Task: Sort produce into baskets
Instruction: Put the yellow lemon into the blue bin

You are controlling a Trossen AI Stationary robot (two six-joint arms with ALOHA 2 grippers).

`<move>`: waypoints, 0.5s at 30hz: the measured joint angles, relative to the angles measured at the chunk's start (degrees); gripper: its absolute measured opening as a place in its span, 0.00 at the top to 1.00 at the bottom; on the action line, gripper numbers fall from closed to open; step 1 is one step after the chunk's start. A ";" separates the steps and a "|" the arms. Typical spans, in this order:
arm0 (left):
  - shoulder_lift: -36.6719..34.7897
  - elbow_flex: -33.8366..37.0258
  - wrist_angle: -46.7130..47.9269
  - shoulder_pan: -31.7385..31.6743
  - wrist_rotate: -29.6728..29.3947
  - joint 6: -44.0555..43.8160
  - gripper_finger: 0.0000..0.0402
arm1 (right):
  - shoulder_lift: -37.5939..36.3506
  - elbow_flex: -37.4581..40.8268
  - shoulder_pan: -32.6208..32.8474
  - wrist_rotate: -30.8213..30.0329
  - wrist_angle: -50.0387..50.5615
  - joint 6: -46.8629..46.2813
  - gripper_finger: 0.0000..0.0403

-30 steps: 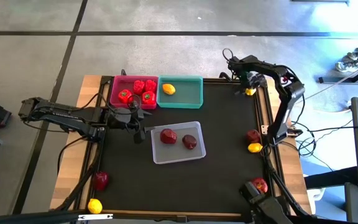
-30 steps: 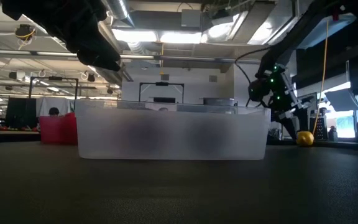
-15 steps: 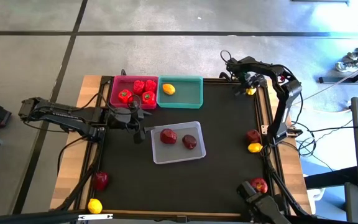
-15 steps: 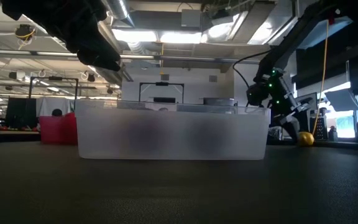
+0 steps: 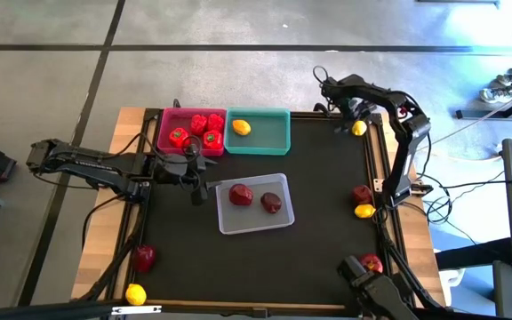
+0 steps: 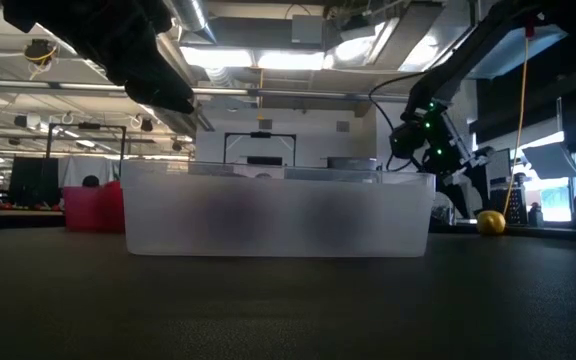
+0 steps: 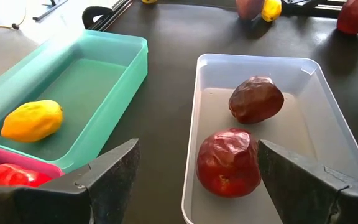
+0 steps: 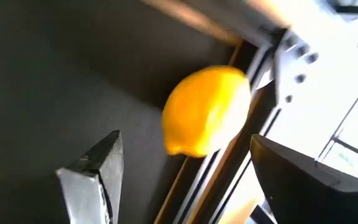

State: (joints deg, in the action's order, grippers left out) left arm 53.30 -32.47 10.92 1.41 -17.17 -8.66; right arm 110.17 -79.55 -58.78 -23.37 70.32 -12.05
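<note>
Step in hand looks like a pick at the far right corner: the right gripper (image 5: 348,114) hovers just beside a lemon (image 5: 359,128) that lies on the dark mat against the table's edge rail. In the right wrist view its fingers stand wide w/ the lemon (image 8: 207,111) ahead of them and not between them — nothing held. Next move prob. calls for bringing the fingers down around the lemon, closing, then carrying it across to the teal basket (image 5: 276,138), where one lemon (image 5: 241,127) already lies.

Left gripper (image 7: 191,177) waits by the pink basket (image 5: 169,127), fingers wide and empty, looking over the clear basket (image 7: 253,61).

Materials: baskets are shallow rectangular plastic trays, smooth-walled; the clear one is translucent and holds two dark red apples (image 5: 241,194) w/ a dull, wrinkled skin. Peppers (image 5: 204,131) in the pink one are glossy and lumpy. Lemons are oval, matte yellow — rounded, so likely to roll if nudged against the rail
</note>
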 joint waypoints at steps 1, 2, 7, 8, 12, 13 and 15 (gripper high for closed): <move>0.00 0.00 0.00 0.00 0.00 0.05 0.21 | 0.01 -0.43 -0.10 -0.44 -0.22 0.08 0.31; 0.00 0.00 0.00 0.00 0.00 0.06 0.21 | 0.08 -0.57 -0.32 -0.63 -0.30 0.32 0.31; 0.00 0.00 0.00 0.00 0.02 -0.20 0.21 | 2.95 -0.59 -0.66 -2.14 -1.37 0.23 0.31; 0.00 0.00 0.00 0.00 0.01 -0.23 0.21 | 3.79 -0.59 -0.66 -2.65 -1.33 0.19 0.31; -0.01 0.00 -0.11 0.00 0.02 -0.47 0.21 | 6.87 -0.54 -0.51 -5.50 -1.25 0.20 0.32; 0.00 0.00 -0.20 0.00 0.02 -0.62 0.21 | 7.30 -0.54 -0.50 -5.81 -1.19 0.18 0.33; 0.00 0.00 -0.32 0.00 0.02 -1.16 0.21 | 7.86 -0.56 -0.50 -6.08 -1.09 0.25 0.35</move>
State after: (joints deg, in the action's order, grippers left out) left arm 53.30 -32.47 10.60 1.41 -17.14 -9.82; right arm 118.03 -80.12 -59.29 -29.45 69.24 -11.79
